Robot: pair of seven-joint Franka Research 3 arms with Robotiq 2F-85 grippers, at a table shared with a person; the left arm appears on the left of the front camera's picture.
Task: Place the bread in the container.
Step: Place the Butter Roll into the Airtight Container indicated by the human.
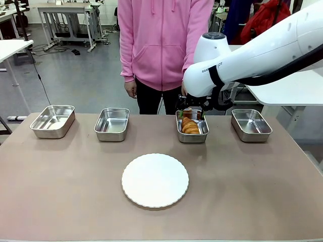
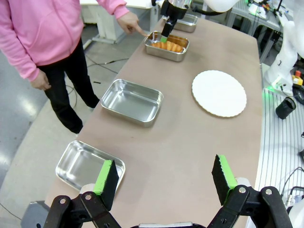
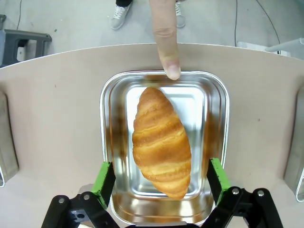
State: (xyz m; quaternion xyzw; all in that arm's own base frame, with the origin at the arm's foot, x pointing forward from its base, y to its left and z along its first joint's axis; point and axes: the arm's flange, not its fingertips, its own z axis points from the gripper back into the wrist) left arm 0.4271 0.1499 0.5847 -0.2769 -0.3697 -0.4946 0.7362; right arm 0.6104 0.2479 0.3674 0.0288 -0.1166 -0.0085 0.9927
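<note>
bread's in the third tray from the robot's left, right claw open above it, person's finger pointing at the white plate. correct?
Not the plate. The right wrist view shows the person's finger touching the far rim of the tray holding the bread. The rest stands; right claw is open.

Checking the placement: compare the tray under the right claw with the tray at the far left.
The tray under the right claw holds the bread; the far-left tray holds nothing. A person's finger touches the first tray's rim; nothing touches the other. Both are shiny steel rectangles.
</note>
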